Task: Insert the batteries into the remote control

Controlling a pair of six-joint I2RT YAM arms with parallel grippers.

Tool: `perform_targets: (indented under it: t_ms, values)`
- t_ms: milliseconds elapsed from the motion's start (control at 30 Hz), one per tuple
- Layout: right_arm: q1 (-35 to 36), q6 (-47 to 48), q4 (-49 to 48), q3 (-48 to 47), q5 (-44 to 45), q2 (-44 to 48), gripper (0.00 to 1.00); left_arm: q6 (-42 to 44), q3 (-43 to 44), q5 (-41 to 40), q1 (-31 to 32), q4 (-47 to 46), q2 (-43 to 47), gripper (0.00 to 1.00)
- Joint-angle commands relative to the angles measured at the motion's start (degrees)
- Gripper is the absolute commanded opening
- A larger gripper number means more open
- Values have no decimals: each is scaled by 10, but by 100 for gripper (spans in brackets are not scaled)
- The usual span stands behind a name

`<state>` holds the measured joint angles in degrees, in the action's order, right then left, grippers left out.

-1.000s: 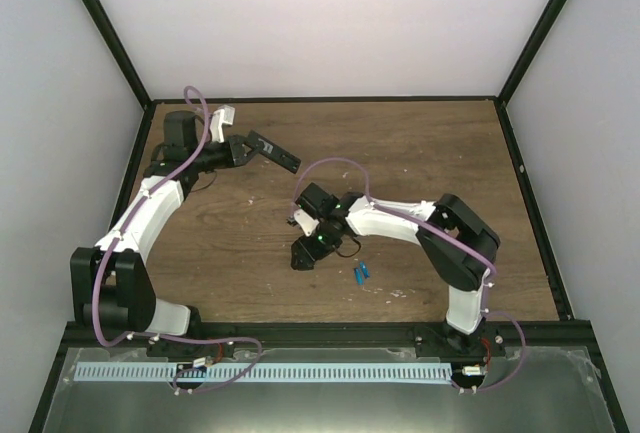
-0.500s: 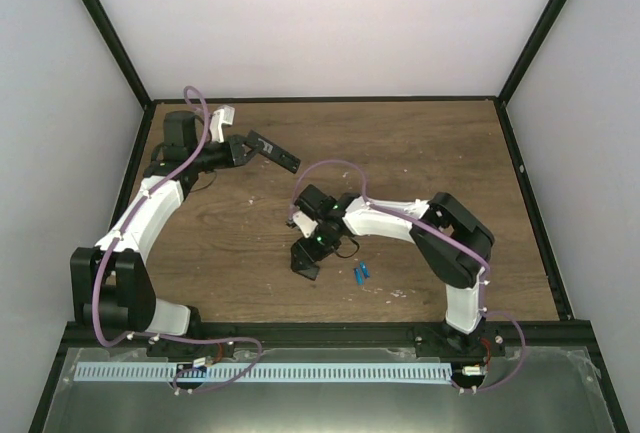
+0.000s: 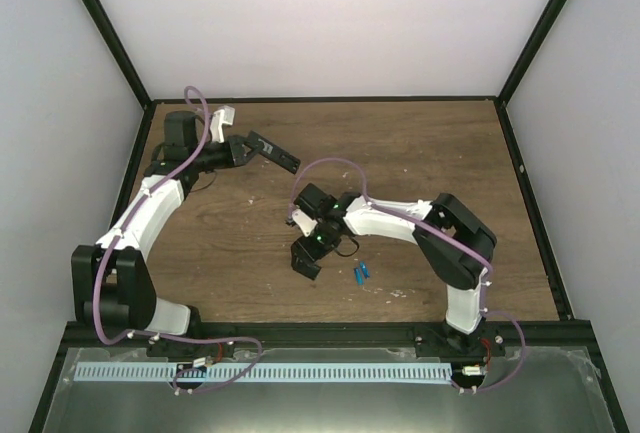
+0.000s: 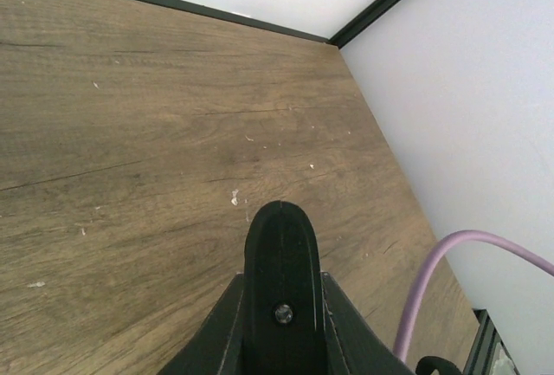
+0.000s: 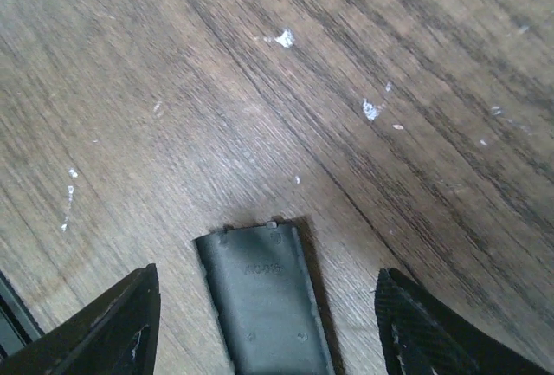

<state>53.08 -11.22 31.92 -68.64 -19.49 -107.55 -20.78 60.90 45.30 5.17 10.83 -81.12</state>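
My left gripper at the far left is shut on the slim black remote control, held above the table. In the left wrist view the remote sticks out between the jaws, with a screw on its face. Two blue batteries lie together on the wood, right of my right gripper. In the right wrist view that gripper is open low over the table. A flat dark grey plastic cover lies between its fingers, touching neither.
The wooden table has black frame rails along its edges and white walls behind. A purple cable loops at the right of the left wrist view. Small white specks dot the wood.
My right gripper has stayed in about the same place. The left arm and the remote have not moved. The batteries lie where they were.
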Motion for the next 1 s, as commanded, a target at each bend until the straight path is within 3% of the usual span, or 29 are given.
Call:
perform_targets:
  t_ms: [0,967]
  values:
    - [12,13,15,-9,11,31,60,3,2,9,-5,-12,-4,0]
    - [31,32,27,2,-29,12,62,0,4,8,-8,-7,-6,0]
